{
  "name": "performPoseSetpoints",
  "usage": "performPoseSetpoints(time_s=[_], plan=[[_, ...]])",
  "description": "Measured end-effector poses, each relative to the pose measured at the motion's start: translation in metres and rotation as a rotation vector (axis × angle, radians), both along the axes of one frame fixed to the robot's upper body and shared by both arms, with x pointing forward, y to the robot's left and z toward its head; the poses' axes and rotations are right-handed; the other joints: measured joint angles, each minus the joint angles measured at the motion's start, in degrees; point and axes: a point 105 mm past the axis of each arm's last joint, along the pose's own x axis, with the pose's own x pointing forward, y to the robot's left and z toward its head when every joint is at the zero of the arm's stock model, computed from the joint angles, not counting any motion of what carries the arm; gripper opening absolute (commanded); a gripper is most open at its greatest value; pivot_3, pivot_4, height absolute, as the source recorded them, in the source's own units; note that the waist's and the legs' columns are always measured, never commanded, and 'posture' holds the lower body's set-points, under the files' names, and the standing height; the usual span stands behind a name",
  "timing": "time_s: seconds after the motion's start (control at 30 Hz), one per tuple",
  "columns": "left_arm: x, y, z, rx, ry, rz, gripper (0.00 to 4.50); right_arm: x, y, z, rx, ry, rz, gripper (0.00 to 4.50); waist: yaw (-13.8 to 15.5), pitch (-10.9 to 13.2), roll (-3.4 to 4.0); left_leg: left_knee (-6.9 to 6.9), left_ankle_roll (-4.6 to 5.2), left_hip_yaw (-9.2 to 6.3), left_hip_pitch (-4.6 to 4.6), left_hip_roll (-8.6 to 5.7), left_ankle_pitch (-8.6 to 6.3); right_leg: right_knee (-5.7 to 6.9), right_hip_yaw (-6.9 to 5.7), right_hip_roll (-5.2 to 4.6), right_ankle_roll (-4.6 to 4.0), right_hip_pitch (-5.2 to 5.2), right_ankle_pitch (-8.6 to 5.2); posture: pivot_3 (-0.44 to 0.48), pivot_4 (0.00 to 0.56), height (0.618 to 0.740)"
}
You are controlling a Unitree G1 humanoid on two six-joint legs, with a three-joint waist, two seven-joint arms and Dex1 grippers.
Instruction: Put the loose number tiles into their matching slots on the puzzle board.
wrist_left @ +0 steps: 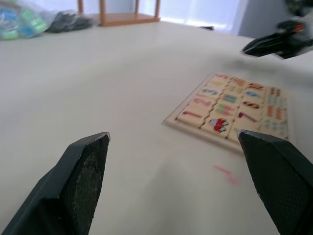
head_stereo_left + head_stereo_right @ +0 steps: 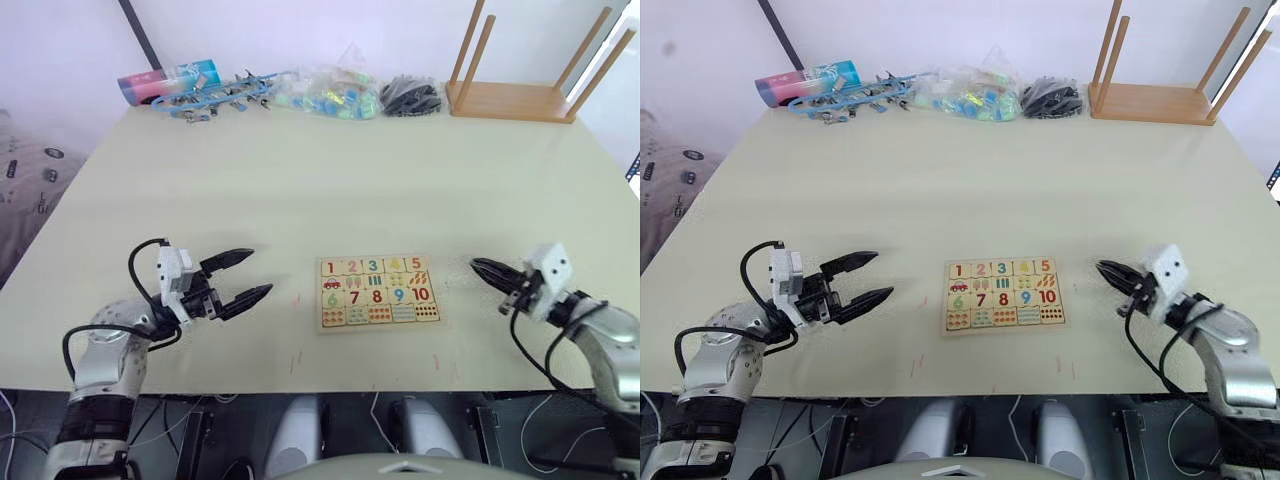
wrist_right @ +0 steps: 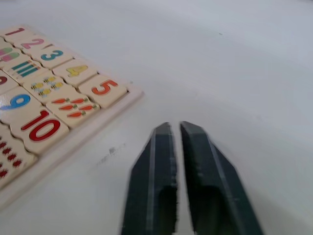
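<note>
Right gripper (image 3: 175,196) nearly closed, empty; left gripper (image 2: 250,278) wide open, empty at board's (image 2: 379,293) 9 o'clock; tiles (image 3: 58,58) 1–5 all seated, nothing left

the desk (image 2: 300,190) is lying wide open around the puzzle board (image 2: 378,292), bare surface on every side of it. the left gripper (image 2: 245,277) is hanging near the board's left side with its fingers spread, the right gripper (image 2: 483,269) is sitting near its right side with fingers almost together, and neither one is touching it. the only clutter is lining the far edge: a tube (image 2: 168,82), blue clips (image 2: 225,95), a bag of beads (image 2: 330,95), a black bundle (image 2: 412,97) and an upturned stool (image 2: 520,95), all well apart from the board.
</note>
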Motion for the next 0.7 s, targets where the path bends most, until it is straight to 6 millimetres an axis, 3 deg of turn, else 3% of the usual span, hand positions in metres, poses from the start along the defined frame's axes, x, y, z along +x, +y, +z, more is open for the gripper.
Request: performPoseSetpoints(time_s=[0.2, 0.53, 0.7], plan=[[-0.007, 0.014, -0.013, 0.011, 0.064, 0.120, 4.50, -0.031, -0.024, -0.008, 0.050, 0.012, -0.066, 4.29, -0.2, 0.0, -0.01, -0.02, 0.00, 0.02, 0.01, 0.02, -0.01, -0.05, 0.02, -0.02, 0.00, 0.03, 0.00, 0.000, 0.150, 0.740], [-0.024, 0.037, -0.022, 0.088, 0.121, 0.246, 4.50, -0.075, -0.048, -0.027, 0.069, 0.075, -0.093, 4.40, -0.1, 0.0, -0.01, -0.06, -0.01, 0.00, 0.05, 0.02, -0.01, -0.10, -0.01, -0.14, -0.03, 0.07, -0.02, 0.000, 0.150, 0.740], [-0.024, 0.042, -0.023, 0.132, 0.115, 0.267, 4.50, -0.081, -0.052, -0.027, 0.067, 0.080, -0.109, 4.40, -0.1, 0.0, -0.01, -0.07, -0.01, 0.00, 0.05, 0.01, -0.02, -0.11, -0.06, -0.47, -0.04, 0.07, -0.02, 0.000, 0.150, 0.740]])
